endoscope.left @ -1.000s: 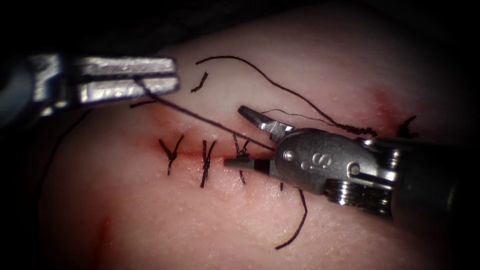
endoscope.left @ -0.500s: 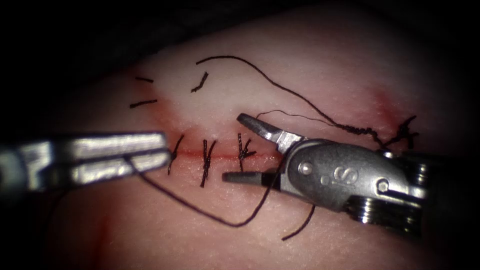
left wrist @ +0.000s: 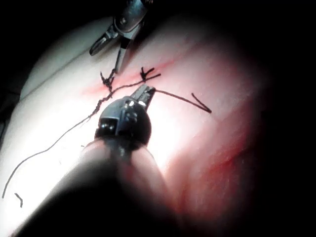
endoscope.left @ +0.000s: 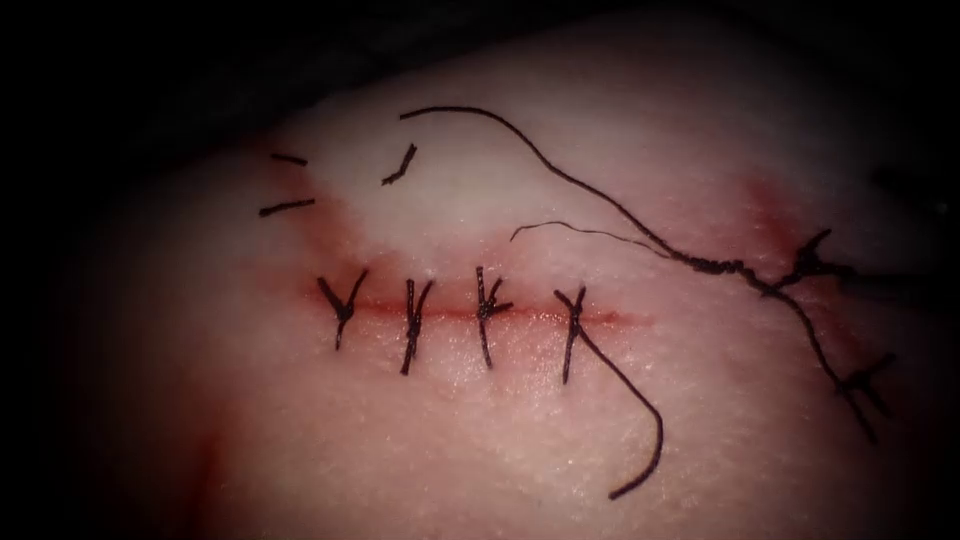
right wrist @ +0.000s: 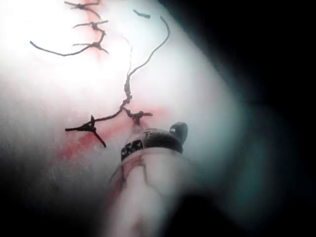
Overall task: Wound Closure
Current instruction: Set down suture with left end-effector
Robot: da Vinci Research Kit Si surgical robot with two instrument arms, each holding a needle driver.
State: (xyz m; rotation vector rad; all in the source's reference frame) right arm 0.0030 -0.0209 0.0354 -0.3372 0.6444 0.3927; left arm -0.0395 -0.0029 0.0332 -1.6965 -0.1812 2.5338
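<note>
Across the cut [endoscope.left: 450,313] in the tissue [endoscope.left: 480,440] sit several dark stitches; the rightmost stitch [endoscope.left: 572,320] has a curling thread tail [endoscope.left: 645,425]. In the left wrist view my left tool [left wrist: 146,91] has its jaws together on a length of thread [left wrist: 185,97] that trails off over the tissue. Beyond it in that view, my right tool [left wrist: 105,60] hangs above a knot with its jaws spread and nothing between them. The right wrist view has the right tool's wrist [right wrist: 150,140] close to a knotted thread [right wrist: 126,101].
A long loose thread [endoscope.left: 560,175] runs from the upper middle to the right, where it joins two knots [endoscope.left: 810,262] [endoscope.left: 865,380]. Short cut ends [endoscope.left: 400,165] [endoscope.left: 287,207] lie above the cut. Red fluid [endoscope.left: 330,235] stains the tissue around the cut.
Both tools have left the endoscope view: the left one swung down and left with its thread, the right one stayed open and drew back to the right. The rightmost stitch is now uncovered.
</note>
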